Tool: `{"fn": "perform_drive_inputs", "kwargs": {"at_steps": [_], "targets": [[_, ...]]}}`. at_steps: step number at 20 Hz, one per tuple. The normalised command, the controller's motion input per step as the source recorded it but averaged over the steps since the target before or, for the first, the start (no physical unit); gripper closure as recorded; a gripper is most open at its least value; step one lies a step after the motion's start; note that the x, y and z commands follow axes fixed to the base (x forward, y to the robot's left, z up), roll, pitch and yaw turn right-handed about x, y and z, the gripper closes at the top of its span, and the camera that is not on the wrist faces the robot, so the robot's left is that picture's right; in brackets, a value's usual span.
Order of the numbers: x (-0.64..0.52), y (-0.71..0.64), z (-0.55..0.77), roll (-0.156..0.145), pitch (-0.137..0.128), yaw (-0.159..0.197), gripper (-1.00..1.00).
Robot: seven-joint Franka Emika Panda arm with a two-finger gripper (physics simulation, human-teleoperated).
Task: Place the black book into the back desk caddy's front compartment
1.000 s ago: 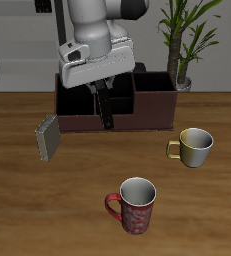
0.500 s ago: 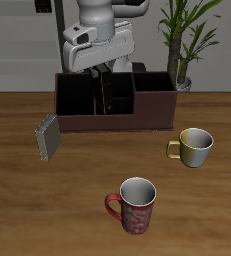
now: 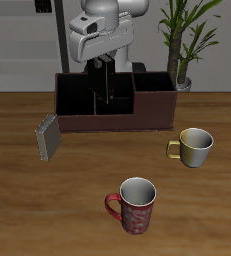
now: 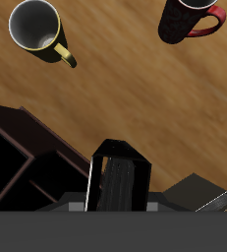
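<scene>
My gripper (image 3: 106, 66) is shut on the upper end of the black book (image 3: 108, 88), which hangs upright over the middle of the back desk caddy (image 3: 152, 112). This caddy is a long reddish-brown box with black dividers. The book's lower end is level with the caddy's rim, over or just behind the small front compartment (image 3: 117, 106). I cannot tell whether the book touches a divider. In the wrist view the black book (image 4: 120, 182) shows end-on, with the caddy's dividers (image 4: 31, 162) beside it.
A grey book (image 3: 48, 137) leans on the table by the caddy's end; it also shows in the wrist view (image 4: 205, 193). A yellow mug (image 3: 195, 147) and a red patterned mug (image 3: 135, 205) stand nearer the front edge. A potted plant (image 3: 183, 45) stands behind the caddy.
My gripper has moved back and up with the black book, from in front of the caddy's front wall to above its middle. Mugs and grey book have not moved.
</scene>
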Motion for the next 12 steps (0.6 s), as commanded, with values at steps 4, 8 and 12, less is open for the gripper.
{"fn": "perform_drive_inputs", "kwargs": {"at_steps": [4, 8, 12], "targets": [[-0.2, 0.07, 0.21, -0.036, -0.011, 0.142, 1.0], [-0.09, 0.06, 0.11, -0.039, -0.009, 0.114, 1.0], [-0.07, 0.09, 0.02, -0.039, 0.033, 0.136, 1.0]]}}
